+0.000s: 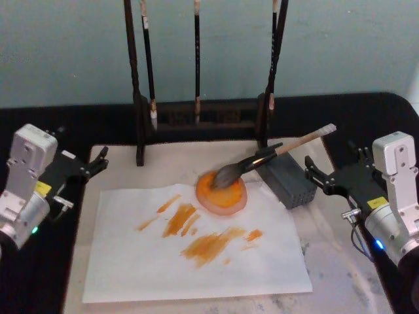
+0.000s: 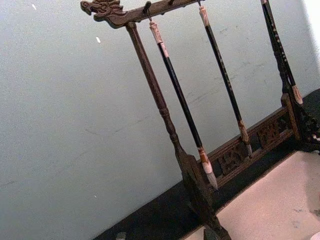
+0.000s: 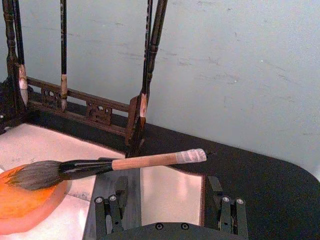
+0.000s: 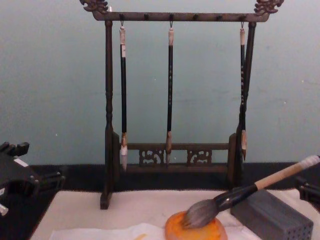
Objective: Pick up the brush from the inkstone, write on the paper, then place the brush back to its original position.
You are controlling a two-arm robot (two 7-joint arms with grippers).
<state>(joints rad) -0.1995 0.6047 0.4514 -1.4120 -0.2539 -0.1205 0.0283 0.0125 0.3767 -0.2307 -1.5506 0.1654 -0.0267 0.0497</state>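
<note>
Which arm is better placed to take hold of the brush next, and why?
Right. The brush rests with its bristles on the inkstone and its handle angled over the grey block toward the open right claw. The left claw sits open at the mat's far left.

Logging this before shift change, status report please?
Left gripper open, idle at table's left. Right gripper open, right of the grey block. Brush resting, bristles on inkstone, handle on block. Paper already has orange strokes.

A black table (image 1: 366, 118) carries a beige felt mat (image 1: 340, 275) and a brush rack (image 1: 203, 121).
</note>
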